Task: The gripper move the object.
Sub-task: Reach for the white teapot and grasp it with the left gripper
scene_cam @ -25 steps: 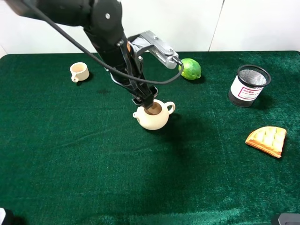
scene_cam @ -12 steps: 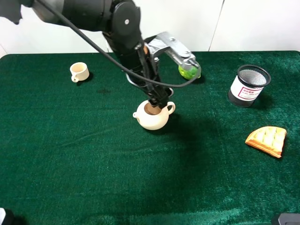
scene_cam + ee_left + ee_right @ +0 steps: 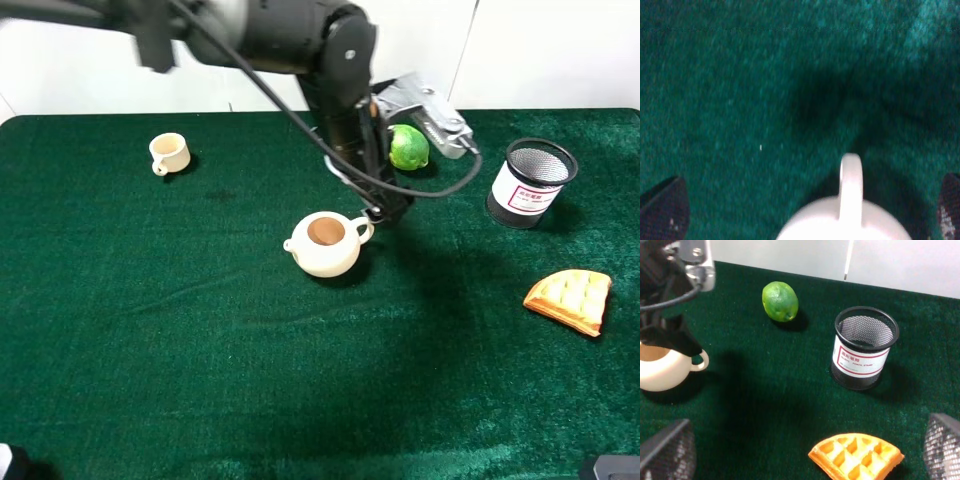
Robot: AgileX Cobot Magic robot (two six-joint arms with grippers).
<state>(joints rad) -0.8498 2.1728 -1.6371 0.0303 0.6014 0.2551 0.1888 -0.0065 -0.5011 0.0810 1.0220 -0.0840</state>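
Your left gripper (image 3: 390,212) hangs just right of the teapot (image 3: 325,243), next to its loop handle (image 3: 364,230), tips pointing down at the green cloth (image 3: 150,330). From the high cam you can't tell if it touches the handle. The left arm (image 3: 330,60) reaches in from the far left and crosses the middle, w/ black cables (image 3: 430,188) looping round it.

On the left wrist cam the two fingertips (image 3: 662,210) sit at opposite edges of the pic, so the jaws are spread wide w/ nothing gripped. The handle and top of the pot show btwn them, clear of both tips. That pic is blurred.

The teapot stands upright on the cloth approx mid-table. It's lidless w/ the brown inside showing, spout to the left, handle to the right.

The right gripper (image 3: 806,449) is shut and holds nothing. Its cam looks over the right half of the table.

Other items:
- The small cream cup (image 3: 170,153) is far left, well apart from the pot.
- The lime (image 3: 407,147) is on the far side, right of centre, partly behind the arm's silver cam mount (image 3: 425,108).
- The black mesh pen holder (image 3: 530,183), w/ a white label, stands upright at far right.
- The waffle piece (image 3: 570,298) lies flat on the near side of the holder, apart from it.
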